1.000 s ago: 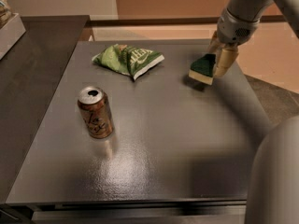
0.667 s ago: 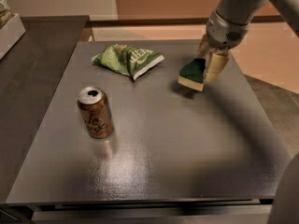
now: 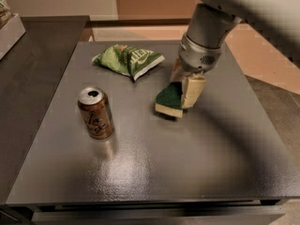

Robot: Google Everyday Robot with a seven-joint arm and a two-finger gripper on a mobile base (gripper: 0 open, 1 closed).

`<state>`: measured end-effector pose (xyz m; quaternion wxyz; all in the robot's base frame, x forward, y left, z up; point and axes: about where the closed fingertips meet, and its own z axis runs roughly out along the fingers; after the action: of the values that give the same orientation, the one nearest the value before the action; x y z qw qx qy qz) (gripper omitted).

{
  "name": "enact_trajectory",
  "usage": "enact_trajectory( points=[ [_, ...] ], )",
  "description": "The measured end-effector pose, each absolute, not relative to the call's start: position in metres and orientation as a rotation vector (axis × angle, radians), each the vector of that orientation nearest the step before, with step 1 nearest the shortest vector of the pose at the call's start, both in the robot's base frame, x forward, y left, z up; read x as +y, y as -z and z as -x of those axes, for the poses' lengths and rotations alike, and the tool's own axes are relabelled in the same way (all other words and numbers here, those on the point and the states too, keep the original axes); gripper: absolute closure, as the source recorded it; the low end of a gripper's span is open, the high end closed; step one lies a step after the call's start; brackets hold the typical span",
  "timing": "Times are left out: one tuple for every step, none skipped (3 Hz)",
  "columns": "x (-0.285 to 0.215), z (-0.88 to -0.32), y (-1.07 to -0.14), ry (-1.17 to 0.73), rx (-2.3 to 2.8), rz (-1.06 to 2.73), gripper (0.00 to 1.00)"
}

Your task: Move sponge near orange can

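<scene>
Change: the gripper [image 3: 183, 91] is carrying the sponge [image 3: 169, 99] away from the far right corner of the table [image 3: 197, 168], where both were a second ago; the pair is now sitting closer to the table's middle and further toward the left edge; the can and the bag are staying where they were.

Gripper: hanging over the middle of the table, slightly toward the far edge and the right edge; the grey arm [image 3: 220, 18] is reaching in from above the far right corner.

Fingers: the pale fingers [image 3: 193, 89] are pinching the right end of the sponge between them, holding it.

Sponge: showing its dark green top and pale yellow base; tilting slightly; its lower edge is hanging just above or on the surface, and I cannot tell which.

Orange can [image 3: 95, 113]: standing upright nearer the left edge, about midway between the far and near edges; well apart from the sponge.

Chip bag [image 3: 128, 60]: lying flat near the far edge, left of centre; apart from the sponge and the gripper.
</scene>
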<state>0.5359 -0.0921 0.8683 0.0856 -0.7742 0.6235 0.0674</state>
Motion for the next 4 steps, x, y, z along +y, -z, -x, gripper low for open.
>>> enact_trajectory(
  points=[
    [-0.063, -0.524, -0.86, -0.216, 1.798, 2.363, 1.0],
    [-0.037, -0.52, -0.861, -0.224, 1.733, 2.402, 1.0],
    [-0.017, -0.517, -0.86, -0.228, 1.688, 2.43, 1.0],
    [-0.005, -0.517, -0.861, -0.225, 1.667, 2.439, 0.85]
  ],
)
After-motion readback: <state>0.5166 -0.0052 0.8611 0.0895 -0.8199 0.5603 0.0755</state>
